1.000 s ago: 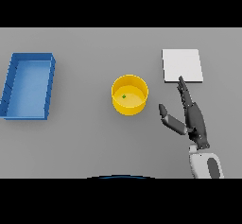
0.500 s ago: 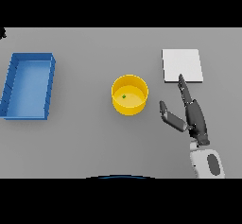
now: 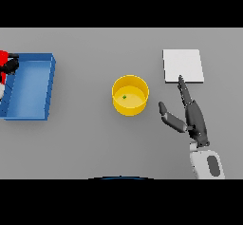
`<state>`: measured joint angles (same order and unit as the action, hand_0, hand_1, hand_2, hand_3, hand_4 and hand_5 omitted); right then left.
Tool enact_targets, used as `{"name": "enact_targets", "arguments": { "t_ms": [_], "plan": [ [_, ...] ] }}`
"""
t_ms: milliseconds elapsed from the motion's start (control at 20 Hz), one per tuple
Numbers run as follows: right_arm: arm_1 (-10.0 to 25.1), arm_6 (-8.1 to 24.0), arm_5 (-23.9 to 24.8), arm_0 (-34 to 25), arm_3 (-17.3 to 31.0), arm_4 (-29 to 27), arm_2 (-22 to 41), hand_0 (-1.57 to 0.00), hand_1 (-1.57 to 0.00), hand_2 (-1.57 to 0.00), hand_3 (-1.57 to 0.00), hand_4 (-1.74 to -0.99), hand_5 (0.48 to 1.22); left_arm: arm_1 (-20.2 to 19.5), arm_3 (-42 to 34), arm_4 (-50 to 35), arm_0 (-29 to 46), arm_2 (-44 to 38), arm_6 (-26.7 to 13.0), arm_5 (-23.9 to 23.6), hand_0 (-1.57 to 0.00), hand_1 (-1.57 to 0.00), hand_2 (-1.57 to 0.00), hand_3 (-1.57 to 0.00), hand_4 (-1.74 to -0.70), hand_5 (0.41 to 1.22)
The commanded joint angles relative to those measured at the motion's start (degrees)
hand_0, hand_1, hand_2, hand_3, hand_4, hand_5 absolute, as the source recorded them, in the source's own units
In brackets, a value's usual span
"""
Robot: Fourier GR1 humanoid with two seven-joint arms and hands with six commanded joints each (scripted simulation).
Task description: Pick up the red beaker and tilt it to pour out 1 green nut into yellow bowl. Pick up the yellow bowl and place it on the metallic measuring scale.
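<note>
— What are we seeing at the far left?

— We are looking at our left hand (image 3: 10, 65) right at the picture's edge, dark, pressed against something red, which is the red beaker (image 3: 3, 57). Only a sliver of each is showing, so we are not able to tell whether the fingers are curled round it or merely lying beside it. Both are sitting at the upper left corner of the blue tray (image 3: 47, 84), which is lying flat on the grey table (image 3: 85, 138).

— And moving toward the middle?

— We are finding the yellow bowl (image 3: 130, 107) standing upright on the table, well apart from the tray. A small green nut (image 3: 124, 96) is lying on its floor, a little left of centre.

— What are we seeing to the right of it?

— Our right hand (image 3: 194, 119) is coming up from the lower right, hanging near the bowl but apart from it. Its fingers are stretched out straight, pointing up the picture, with the thumb spread toward the bowl, and it is gripping nothing. The longest fingertip is reaching the lower edge of the scale (image 3: 183, 62), the pale square plate lying flat at the upper right. The scale is bearing nothing.
</note>
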<state>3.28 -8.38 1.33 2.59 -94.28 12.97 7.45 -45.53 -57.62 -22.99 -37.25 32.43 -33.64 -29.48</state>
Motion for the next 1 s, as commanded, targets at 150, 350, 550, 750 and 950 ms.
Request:
{"name": "enact_targets", "arguments": {
  "t_ms": [150, 350, 550, 750, 950],
  "plan": [
    [0.0, -0.04, 0.46, -0.45, -0.2, 0.67, 0.27, 0.0, 0.0, 0.0, 0.0, -1.163, 0.671, -4.19, -6.14, -2.83, 2.14, 2.86, 1.43, 6.48, -1.57, -1.54, -1.49, -1.24, -1.31, 0.774],
    [0.24, -1.21, -0.24, 0.68, -0.57, 0.04, 0.35, 0.0, 0.0, 0.0, 0.0, -1.156, 0.673, -6.49, -8.29, -6.12, 4.26, 2.66, 6.8, 15.91, -0.8, -0.71, -0.67, -0.57, -0.87, 0.682],
    [0.93, -0.31, -0.58, 0.43, -1.12, -0.5, -0.16, 0.0, 0.0, 0.0, 0.0, -1.148, 0.688, -7.51, -8.54, -2.88, 3.79, 5.21, 5.52, 16.92, -0.33, -0.29, -0.27, -0.23, -0.75, 0.647],
    [1.25, -0.76, -0.43, 1.08, -1.32, 0.28, 0.1, 0.0, 0.0, 0.0, 0.0, -1.173, 0.688, -5.35, -4.64, -0.83, 2.44, 5.58, 7.26, 15.58, -0.13, -0.12, -0.11, -0.09, -0.72, 0.647],
    [1.36, 2.86, 1.24, 0.17, -2.15, 4.59, 1.76, 0.0, 0.0, 0.0, 0.0, -1.163, 0.677, -5.31, -4.9, 0.02, 2.28, 4.82, 9.63, 12.71, -0.05, -0.05, -0.05, -0.04, -0.71, 0.663]
  ]
}}
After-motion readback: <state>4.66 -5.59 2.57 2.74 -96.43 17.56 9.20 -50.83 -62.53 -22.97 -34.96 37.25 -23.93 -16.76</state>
